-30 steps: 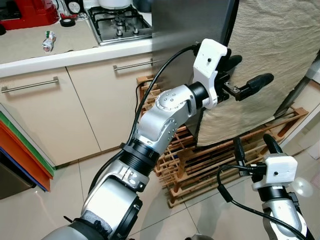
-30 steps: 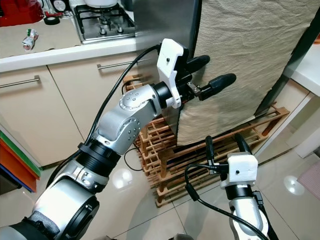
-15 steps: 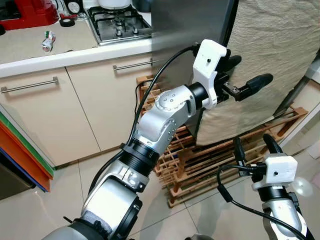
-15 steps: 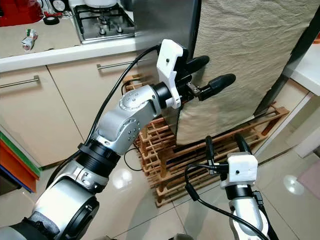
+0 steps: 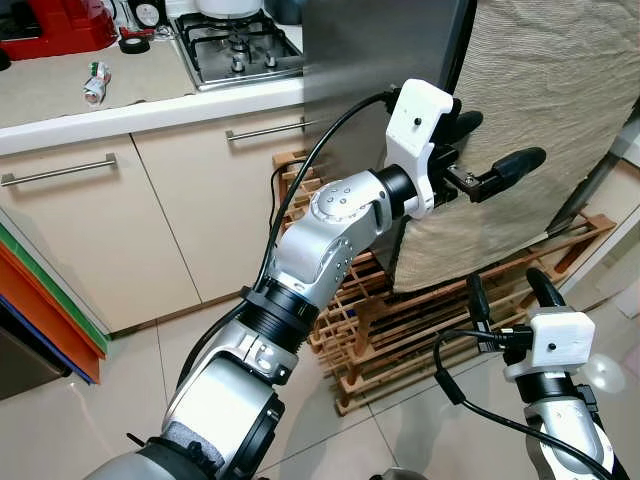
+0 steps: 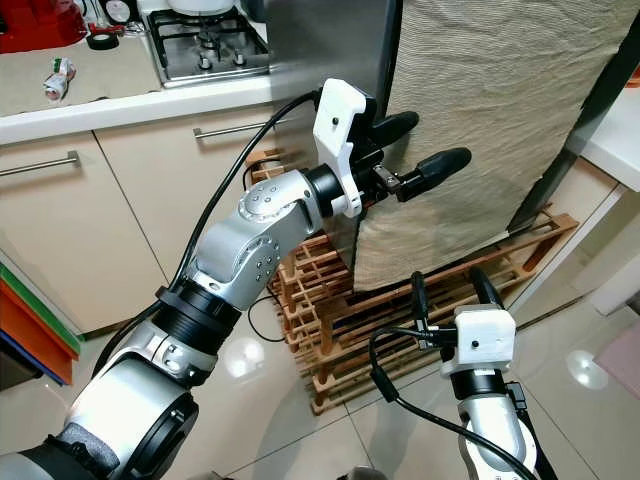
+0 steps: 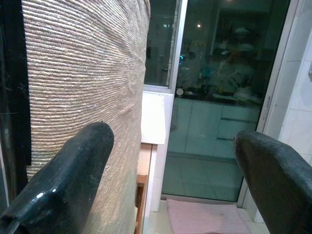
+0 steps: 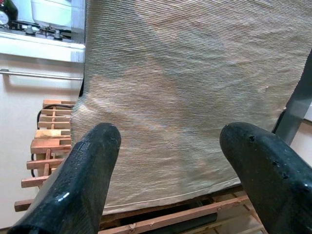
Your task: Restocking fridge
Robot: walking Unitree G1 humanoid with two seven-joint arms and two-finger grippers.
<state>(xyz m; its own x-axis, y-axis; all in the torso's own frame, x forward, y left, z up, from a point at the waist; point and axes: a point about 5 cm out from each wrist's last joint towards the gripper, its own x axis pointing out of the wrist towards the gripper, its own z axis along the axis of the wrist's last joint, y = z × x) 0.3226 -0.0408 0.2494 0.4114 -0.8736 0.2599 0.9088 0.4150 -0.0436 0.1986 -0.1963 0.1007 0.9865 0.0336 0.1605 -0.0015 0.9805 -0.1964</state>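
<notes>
The grey steel fridge (image 5: 370, 50) stands past the counter's end, and a beige woven cloth (image 5: 550, 80) hangs over its front. My left gripper (image 5: 488, 146) is raised and open at the cloth's near edge, with nothing between its fingers. In the left wrist view one finger (image 7: 63, 180) lies close against the cloth (image 7: 83, 73). My right gripper (image 5: 511, 294) is lower, also open and empty, and points at the cloth (image 8: 185, 73) and the wooden rack (image 8: 48, 141) under it.
A slatted wooden rack (image 5: 400, 320) sits on the tiled floor at the fridge's foot. Cream cabinets (image 5: 90, 230) with bar handles run left, under a counter with a gas hob (image 5: 240, 45) and a crumpled can (image 5: 97, 82). Coloured boards (image 5: 45, 310) lean at far left. A glass door (image 7: 219, 97) is beyond.
</notes>
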